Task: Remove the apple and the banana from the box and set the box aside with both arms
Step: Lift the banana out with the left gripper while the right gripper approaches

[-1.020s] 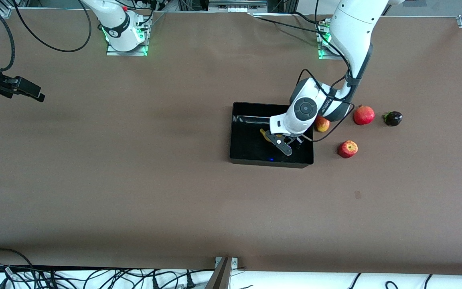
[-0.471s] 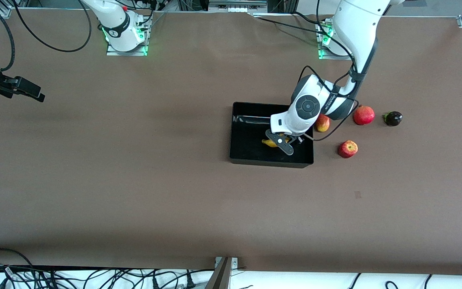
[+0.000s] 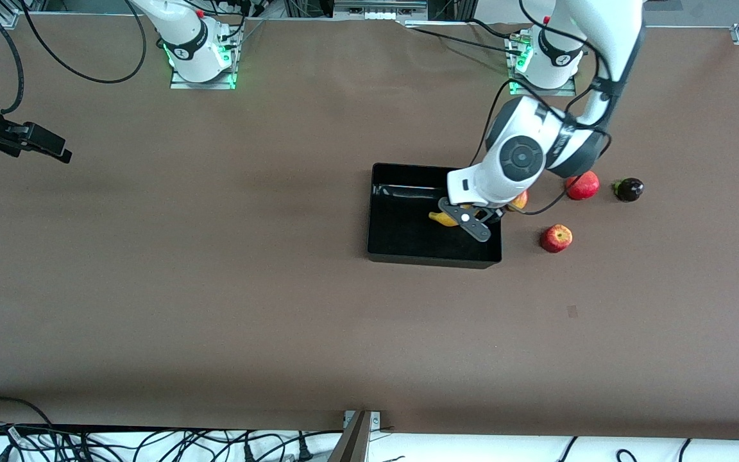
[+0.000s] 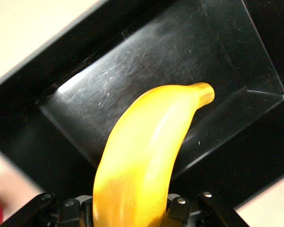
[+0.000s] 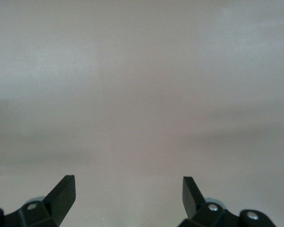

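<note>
The black tray (image 3: 433,260) lies mid-table, toward the left arm's end. My left gripper (image 3: 472,224) is over the tray's corner nearest the apples and is shut on the yellow banana (image 3: 443,219), held above the tray floor. In the left wrist view the banana (image 4: 151,142) runs out from between the jaws over the glossy tray floor (image 4: 156,66). A small red-and-yellow apple (image 3: 519,200) sits just outside the tray, partly hidden by the left wrist. My right gripper (image 3: 55,151) waits open and empty at the right arm's end, over bare table (image 5: 128,182).
A red apple (image 3: 556,238), a larger red round fruit (image 3: 582,185) and a dark purple fruit (image 3: 628,189) lie on the brown table beside the tray, toward the left arm's end. Cables hang along the table's near edge.
My left arm has risen and shifted toward the apples, carrying the banana with it over the tray. The right arm has not moved.
</note>
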Available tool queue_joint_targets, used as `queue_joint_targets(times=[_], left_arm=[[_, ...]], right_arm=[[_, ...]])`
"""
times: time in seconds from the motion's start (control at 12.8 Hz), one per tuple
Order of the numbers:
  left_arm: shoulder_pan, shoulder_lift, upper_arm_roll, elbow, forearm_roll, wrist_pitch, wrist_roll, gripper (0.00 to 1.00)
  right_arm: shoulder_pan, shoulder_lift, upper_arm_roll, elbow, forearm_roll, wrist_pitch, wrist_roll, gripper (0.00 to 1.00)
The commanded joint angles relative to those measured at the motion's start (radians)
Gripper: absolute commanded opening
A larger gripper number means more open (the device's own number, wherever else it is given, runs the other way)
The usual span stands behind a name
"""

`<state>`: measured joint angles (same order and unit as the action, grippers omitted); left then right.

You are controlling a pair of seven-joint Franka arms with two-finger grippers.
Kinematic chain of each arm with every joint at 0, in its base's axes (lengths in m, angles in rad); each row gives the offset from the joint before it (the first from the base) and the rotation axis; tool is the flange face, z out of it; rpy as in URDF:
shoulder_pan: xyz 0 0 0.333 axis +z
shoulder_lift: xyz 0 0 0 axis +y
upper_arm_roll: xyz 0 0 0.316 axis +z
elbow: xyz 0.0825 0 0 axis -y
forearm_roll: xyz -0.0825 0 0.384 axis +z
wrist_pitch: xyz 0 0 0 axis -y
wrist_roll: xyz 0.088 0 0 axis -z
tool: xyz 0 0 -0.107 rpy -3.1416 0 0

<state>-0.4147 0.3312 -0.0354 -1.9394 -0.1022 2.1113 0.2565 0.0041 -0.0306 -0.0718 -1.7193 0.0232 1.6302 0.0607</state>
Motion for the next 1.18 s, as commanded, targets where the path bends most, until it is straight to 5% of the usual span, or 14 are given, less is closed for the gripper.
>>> queue_joint_targets(times=[0.0,0.39,0.78,1.1], left_arm=[[0.088,-0.053,-0.014,0.017,-0.027,-0.109,0.071,0.00],[0.249,-0.043,0.000,0.017,-0.013,-0.108,0.377,0.00],[0.345,0.025,0.009,0.023,0.058,-0.028,0.527,0.00],[0.350,0.087,0.071,0.037,0.058,0.039,0.631,0.00]], right_arm=[[0.002,0.005,-0.002,0.013,-0.003,-0.013,0.007,1.00],[0.034,0.021,0.010,0.021,0.003,-0.010,-0.007,1.00],[0.267,0.142,0.017,0.056,0.033,0.004,0.018,1.00],[0.333,0.244,0.017,0.085,0.222,0.005,0.018,1.00]])
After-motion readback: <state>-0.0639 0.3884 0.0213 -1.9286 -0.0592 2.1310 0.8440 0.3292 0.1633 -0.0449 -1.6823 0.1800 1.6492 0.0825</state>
